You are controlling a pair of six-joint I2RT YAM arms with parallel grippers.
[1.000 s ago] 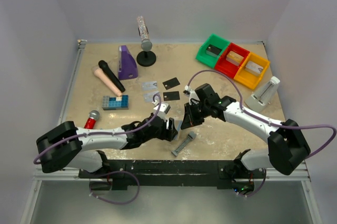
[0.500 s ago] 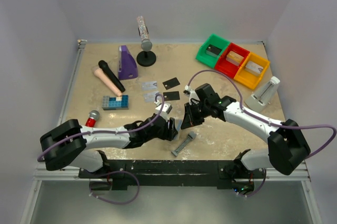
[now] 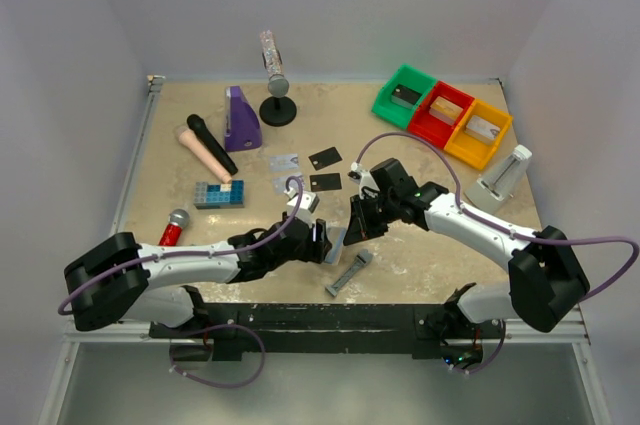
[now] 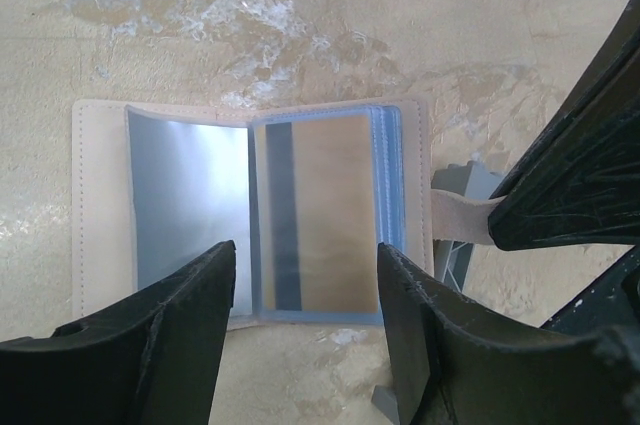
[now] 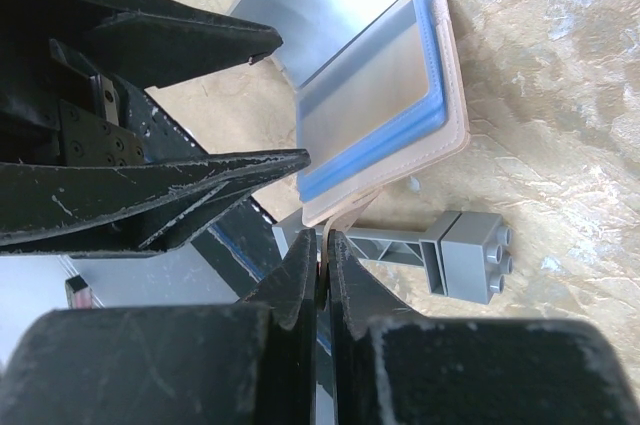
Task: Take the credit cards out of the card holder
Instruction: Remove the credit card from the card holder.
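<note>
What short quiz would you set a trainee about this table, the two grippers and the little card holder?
1. True or false: the left gripper is clamped shut on the card holder.
2. How many loose cards lie on the table outside the card holder? A two; B four; C six.
3. Which gripper pinches the card holder's edge?
Key: 1 false, its jaws stand open over the card holder. 2 B, two pale and two black. 3 the right gripper.
</note>
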